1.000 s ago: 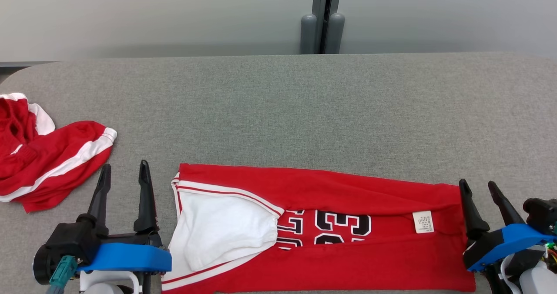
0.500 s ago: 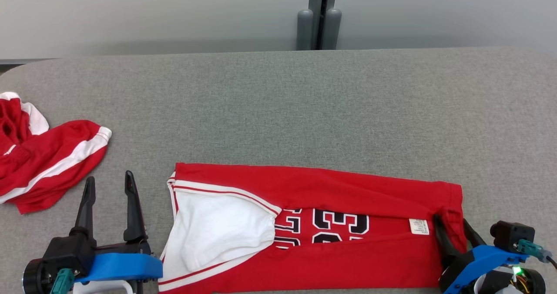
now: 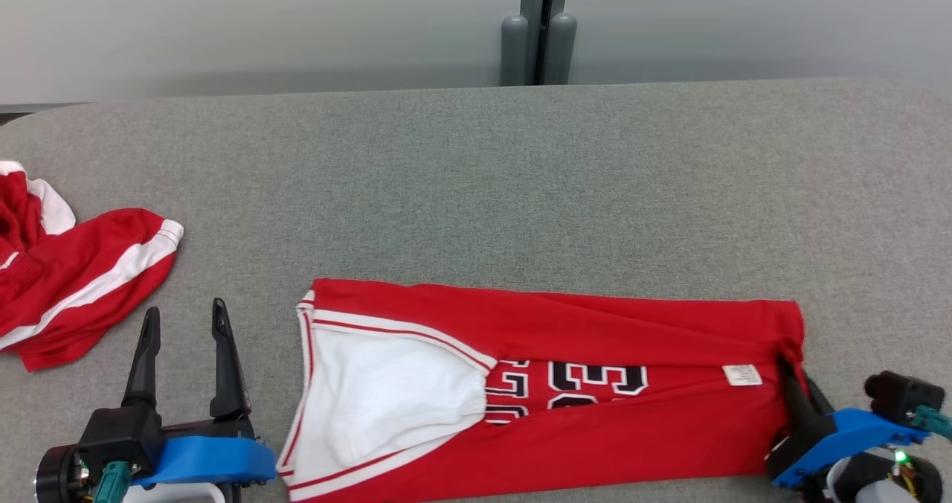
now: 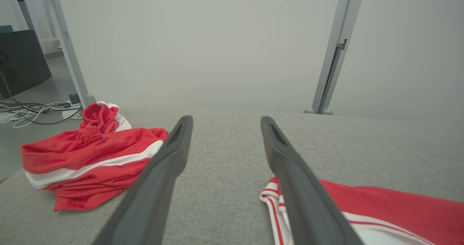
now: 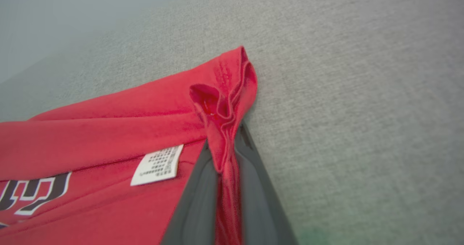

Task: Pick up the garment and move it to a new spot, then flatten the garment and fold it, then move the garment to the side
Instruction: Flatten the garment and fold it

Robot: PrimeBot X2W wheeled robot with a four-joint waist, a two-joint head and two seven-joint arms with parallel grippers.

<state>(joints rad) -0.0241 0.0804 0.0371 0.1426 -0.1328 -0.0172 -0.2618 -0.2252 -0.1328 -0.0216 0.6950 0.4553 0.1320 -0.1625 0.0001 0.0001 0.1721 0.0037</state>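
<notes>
Grey fabric table point(image 3: 476, 175) before pale wall panels point(image 3: 260, 27), grey post point(image 3: 537, 27) between them, cables point(image 4: 36, 111) on floor point(image 4: 11, 143).

My red basketball jersey point(image 3: 565, 324), with black numerals edged in white, lies folded lengthwise into a long band on the near part of the grey fabric tabletop point(image 3: 476, 190). Its white-trimmed opening, white inside, faces my left. The right-end hem, beside a white care label point(image 3: 742, 374), is bunched and pinched in my right claw point(image 3: 794, 370).

red jersey point(image 3: 565, 324) with black numerals, white lining, grey table point(image 3: 476, 190)
</notes>
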